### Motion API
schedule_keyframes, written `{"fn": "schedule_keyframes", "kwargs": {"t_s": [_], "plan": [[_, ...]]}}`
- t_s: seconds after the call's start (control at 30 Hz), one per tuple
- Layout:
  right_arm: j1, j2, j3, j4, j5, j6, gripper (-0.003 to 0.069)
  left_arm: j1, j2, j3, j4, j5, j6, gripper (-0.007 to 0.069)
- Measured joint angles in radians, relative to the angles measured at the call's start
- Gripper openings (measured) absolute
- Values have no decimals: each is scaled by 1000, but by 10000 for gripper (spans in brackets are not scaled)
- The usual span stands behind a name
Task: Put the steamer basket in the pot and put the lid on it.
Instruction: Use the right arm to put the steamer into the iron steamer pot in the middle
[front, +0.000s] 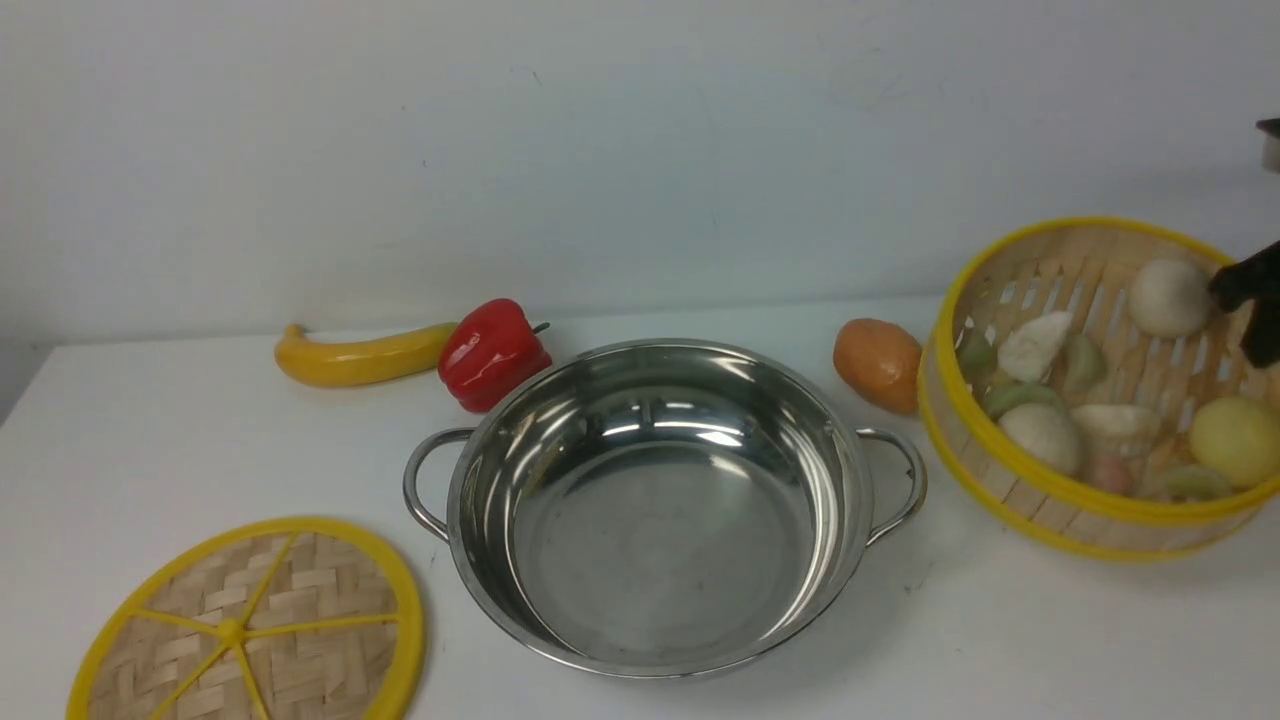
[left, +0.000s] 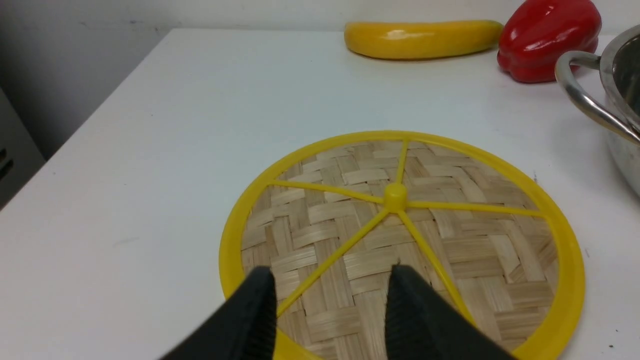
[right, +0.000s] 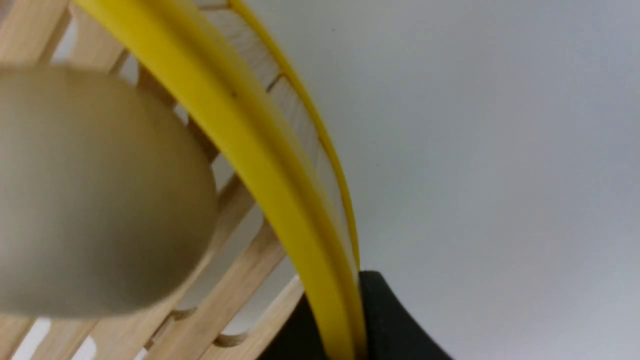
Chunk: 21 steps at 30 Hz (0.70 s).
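The empty steel pot (front: 650, 520) stands mid-table, and its handle (left: 585, 95) shows in the left wrist view. At the right, the steamer basket (front: 1000, 480) is tilted, holding pale buns and dumplings. My right gripper (front: 1245, 300) is shut on the basket's far right rim. In the right wrist view the yellow rim (right: 240, 125) runs between the black fingers of the right gripper (right: 340, 320), with a bun (right: 90, 190) close by. The woven lid (front: 290, 600) lies flat at the front left. My left gripper (left: 331, 272) hangs open over the near part of the lid (left: 450, 240), with nothing between its fingers.
A yellow banana (front: 360, 358) and a red pepper (front: 492, 352) lie behind the pot on the left. An orange fruit (front: 877, 364) sits between the pot and the basket. The table's left edge (left: 90, 125) drops off beside the lid.
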Motion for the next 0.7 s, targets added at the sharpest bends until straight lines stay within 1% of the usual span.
{"fn": "schedule_keyframes", "kwargs": {"t_s": [0.27,0.5,0.6,0.63,0.7], "plan": [[22,-36,0,3,4,37,18,0,0,0,0,0,0,290],[126,-72,-49,3,16,52,18,0,0,0,0,0,0,290],[196,-77,-99,23,21,85,18,0,0,0,0,0,0,290],[199,-77,-101,23,21,86,18,0,0,0,0,0,0,290],[240,-77,-120,51,21,94,18,0,0,0,0,0,0,290]]}}
